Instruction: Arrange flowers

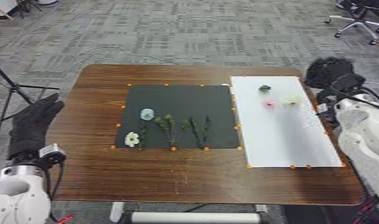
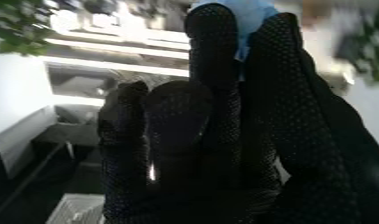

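The right robot hand (image 1: pixel 332 75) is placed at the bench's (image 1: pixel 159 175) right edge, by the far part of the white sheet (image 1: pixel 279 135), presumably so that the flowers there can be reached without being covered. Whether anything is gripped by it cannot be told; in the right wrist view a light blue thing (image 2: pixel 255 11) is seen at its far end, but whether it is held or lies behind cannot be made out. On the sheet, a pink flower (image 1: pixel 269 103) and a pale yellow flower (image 1: pixel 292 100) are set near each other, with a small dark green piece (image 1: pixel 264 88) farther off; a loose group seems to be intended. To the left of the sheet, a dark mat (image 1: pixel 168 95) is laid, likely as a contrasting ground. On it are found a pale blue flower (image 1: pixel 147 114), a white flower (image 1: pixel 131 139) nearer the front edge, a leafy sprig (image 1: pixel 172 127) and thin dark stems (image 1: pixel 206 130). The sprig and stems are laid roughly lengthwise and mostly apart, which should make each easier to lift singly. Beyond the bench's left side, the left robot hand (image 1: pixel 34 122) is held with straight fingers, well apart from the flowers, probably so that the work is not obstructed.
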Available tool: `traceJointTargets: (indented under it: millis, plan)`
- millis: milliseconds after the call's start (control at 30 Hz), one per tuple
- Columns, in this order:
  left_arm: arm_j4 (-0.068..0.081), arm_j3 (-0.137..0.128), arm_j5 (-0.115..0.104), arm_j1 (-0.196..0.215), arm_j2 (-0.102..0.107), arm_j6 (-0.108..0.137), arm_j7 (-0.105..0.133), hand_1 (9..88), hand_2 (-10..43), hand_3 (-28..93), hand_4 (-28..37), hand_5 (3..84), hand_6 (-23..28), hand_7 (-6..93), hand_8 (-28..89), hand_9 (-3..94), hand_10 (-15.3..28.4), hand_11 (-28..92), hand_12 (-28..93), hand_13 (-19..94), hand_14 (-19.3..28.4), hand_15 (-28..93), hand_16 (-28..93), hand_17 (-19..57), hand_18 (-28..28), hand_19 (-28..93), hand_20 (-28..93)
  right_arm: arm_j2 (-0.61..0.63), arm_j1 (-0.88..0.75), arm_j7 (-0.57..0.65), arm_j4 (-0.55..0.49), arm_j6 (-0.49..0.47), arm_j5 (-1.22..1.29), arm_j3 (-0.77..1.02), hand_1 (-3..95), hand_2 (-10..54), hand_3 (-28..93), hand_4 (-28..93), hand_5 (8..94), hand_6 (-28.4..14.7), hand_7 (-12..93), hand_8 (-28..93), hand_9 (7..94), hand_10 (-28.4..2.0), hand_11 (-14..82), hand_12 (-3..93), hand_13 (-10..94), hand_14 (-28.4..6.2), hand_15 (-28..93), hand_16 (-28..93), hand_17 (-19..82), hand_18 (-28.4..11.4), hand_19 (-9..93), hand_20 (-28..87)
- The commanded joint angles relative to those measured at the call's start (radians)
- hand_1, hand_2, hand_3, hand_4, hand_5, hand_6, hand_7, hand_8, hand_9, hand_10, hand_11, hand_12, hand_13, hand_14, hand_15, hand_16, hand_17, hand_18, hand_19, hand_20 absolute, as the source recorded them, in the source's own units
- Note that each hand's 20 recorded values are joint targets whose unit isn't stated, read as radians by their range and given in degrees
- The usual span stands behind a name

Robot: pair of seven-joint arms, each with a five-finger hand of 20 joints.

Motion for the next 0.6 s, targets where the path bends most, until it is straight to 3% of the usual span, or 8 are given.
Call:
traceJointTargets:
  millis: [33, 233, 333, 467, 600]
  plan:
    - [0.002, 0.042, 0.002, -0.039, 0.032, 0.039, -0.026, 25.1, 1.5, 70, -24.5, 49.0, 3.8, 14.4, -8, 49.6, 13.5, 19, 12, 36, 15.0, 10, 1, 5.3, 10.7, 6, 15, -0.035, 0.486, -0.125, -0.083, -0.121, 0.124, -0.371, 58.3, -9.5, 58, -22, 76.7, 4.0, 30, 3, 89.7, -8.0, 12.0, 35.5, 75, -6.1, 67, 39, 35, -22.1, 74, 64]
    - [0.004, 0.073, 0.009, -0.068, 0.047, 0.059, -0.033, 25.1, 1.5, 70, -24.6, 48.9, 3.8, 14.5, -8, 49.7, 13.5, 19, 11, 36, 15.0, 10, 1, 5.4, 10.7, 6, 15, -0.262, 0.661, -0.216, 0.001, -0.317, 0.115, -0.563, 57.9, -9.5, 57, -21, 76.9, 4.2, 29, 4, 89.6, -7.9, 11.5, 35.7, 75, -6.3, 66, 39, 35, -21.9, 74, 64]
    - [0.005, 0.084, 0.011, -0.08, 0.053, 0.053, -0.033, 25.2, 1.5, 70, -24.7, 49.0, 3.8, 14.5, -8, 49.7, 13.6, 19, 12, 36, 15.0, 10, 1, 5.4, 10.7, 6, 15, -0.4, 0.626, -0.241, 0.032, -0.421, 0.039, -0.533, 57.9, -9.5, 57, -21, 76.8, 4.4, 29, 4, 89.7, -7.9, 11.4, 35.6, 75, -6.3, 66, 39, 35, -21.9, 73, 64]
    - [0.011, 0.095, 0.013, -0.093, 0.061, 0.05, -0.034, 25.1, 1.5, 70, -24.7, 48.9, 3.8, 14.5, -8, 49.7, 13.6, 19, 11, 36, 14.9, 10, 1, 5.3, 10.7, 6, 15, -0.555, 0.563, -0.285, 0.093, -0.49, -0.064, -0.477, 57.9, -9.5, 57, -21, 76.8, 4.5, 29, 4, 89.7, -7.8, 11.4, 35.4, 75, -6.4, 66, 39, 34, -21.8, 73, 64]
    - [0.011, 0.089, 0.007, -0.089, 0.067, 0.061, -0.027, 25.1, 1.5, 70, -24.7, 49.0, 3.8, 14.5, -8, 49.7, 13.6, 19, 12, 36, 14.8, 10, 1, 5.3, 10.7, 6, 15, -0.692, 0.487, -0.343, 0.165, -0.553, -0.172, -0.397, 57.9, -9.5, 57, -21, 76.8, 4.6, 29, 3, 89.5, -7.7, 11.1, 35.2, 74, -6.4, 65, 39, 34, -21.5, 72, 64]
